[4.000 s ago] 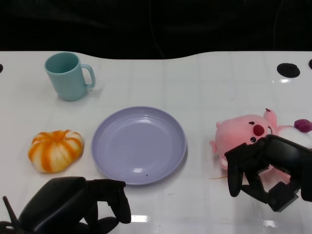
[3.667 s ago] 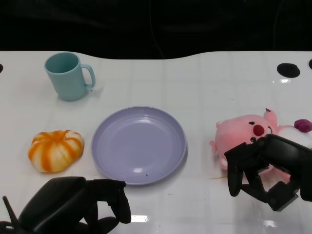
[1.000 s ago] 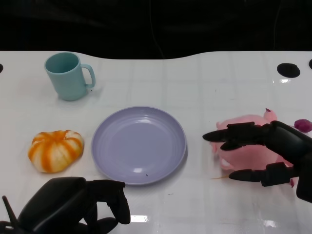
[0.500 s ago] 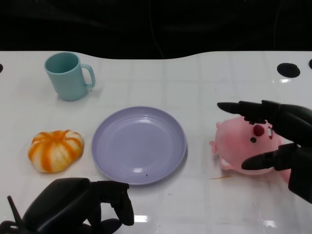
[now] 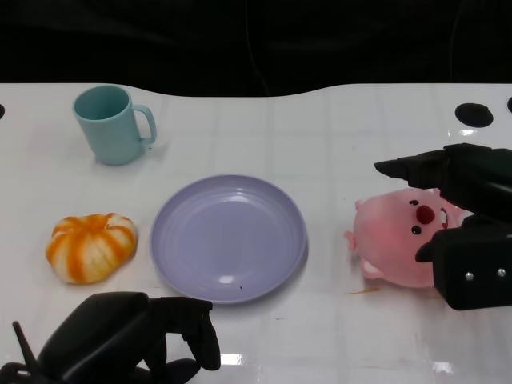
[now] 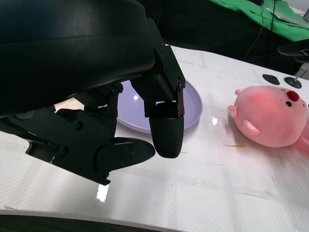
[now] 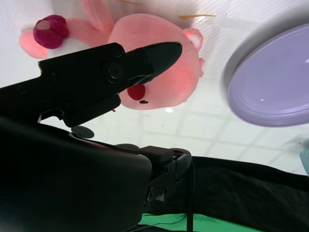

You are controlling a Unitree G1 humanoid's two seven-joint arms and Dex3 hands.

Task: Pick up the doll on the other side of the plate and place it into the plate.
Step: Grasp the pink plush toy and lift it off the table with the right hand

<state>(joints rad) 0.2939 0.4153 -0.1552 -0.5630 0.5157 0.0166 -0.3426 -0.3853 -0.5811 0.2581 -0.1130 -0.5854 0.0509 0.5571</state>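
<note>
The pink plush doll (image 5: 394, 240) lies on the white table to the right of the lilac plate (image 5: 164, 240), a small gap from its rim. My right hand (image 5: 468, 216) hovers at the doll's right side with its fingers (image 5: 416, 168) stretched out past the doll's far side and its thumb by the near side. It holds nothing. The right wrist view shows one finger (image 7: 111, 72) in front of the doll (image 7: 164, 82), with the plate (image 7: 270, 82) beyond. My left hand (image 5: 120, 344) rests at the table's near left, fingers curled in on nothing (image 6: 164, 130).
A teal mug (image 5: 112, 124) stands at the far left. An orange and white pumpkin toy (image 5: 90, 246) lies left of the plate. A black round mark (image 5: 474, 114) sits at the far right. The left wrist view shows the doll (image 6: 273, 116) and plate (image 6: 193, 104).
My right hand has uncurled from over the doll, spread its fingers and drawn back to the right, uncovering the doll's face. The doll, the plate and my left hand stay put.
</note>
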